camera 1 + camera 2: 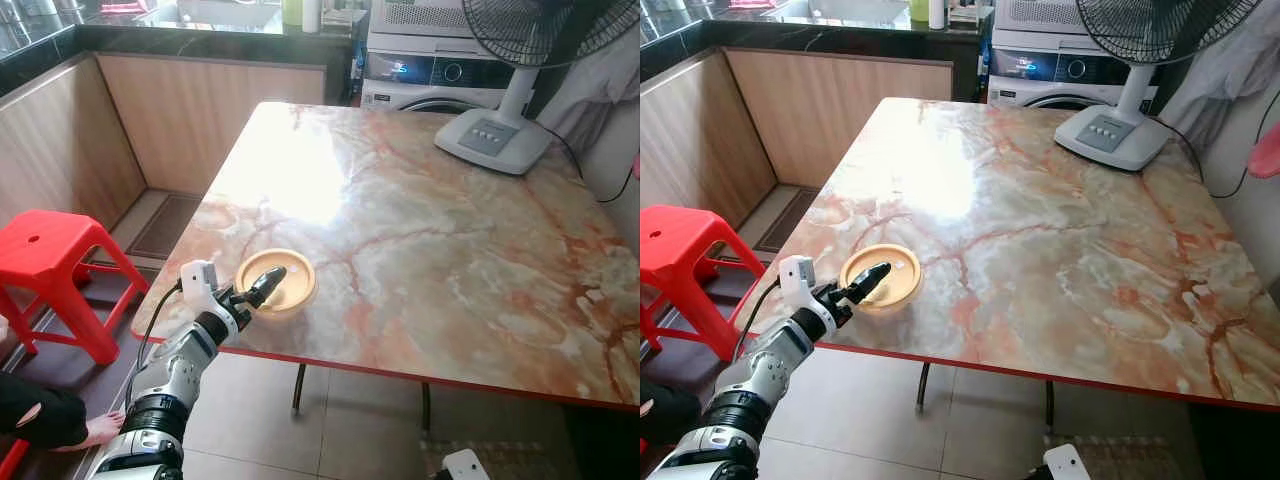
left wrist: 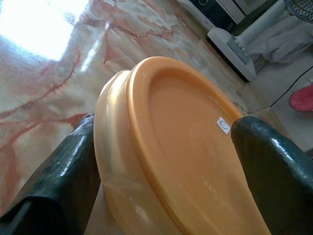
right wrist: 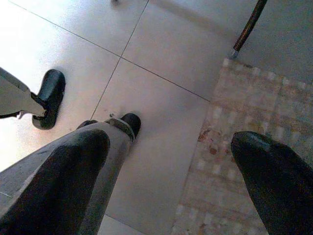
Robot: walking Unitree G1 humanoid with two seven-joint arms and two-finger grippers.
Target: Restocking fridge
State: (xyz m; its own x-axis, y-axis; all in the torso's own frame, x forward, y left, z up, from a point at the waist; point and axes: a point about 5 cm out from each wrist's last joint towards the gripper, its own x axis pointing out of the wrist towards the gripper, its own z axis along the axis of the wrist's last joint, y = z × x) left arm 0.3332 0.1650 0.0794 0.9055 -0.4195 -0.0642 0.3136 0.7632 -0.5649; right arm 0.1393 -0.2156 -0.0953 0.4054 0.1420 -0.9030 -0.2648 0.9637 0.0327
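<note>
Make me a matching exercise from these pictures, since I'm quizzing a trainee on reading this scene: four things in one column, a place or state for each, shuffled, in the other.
Things:
1. orange container
2. red stool
3. fan
4. right gripper

Places or states:
A. stands at the table's far right corner
B. hangs open over the tiled floor and a rug
C. sits near the table's front edge, between the left gripper's fingers
D. stands on the floor to the left of the table

Pairs: 1-C, 2-D, 3-A, 4-B
</note>
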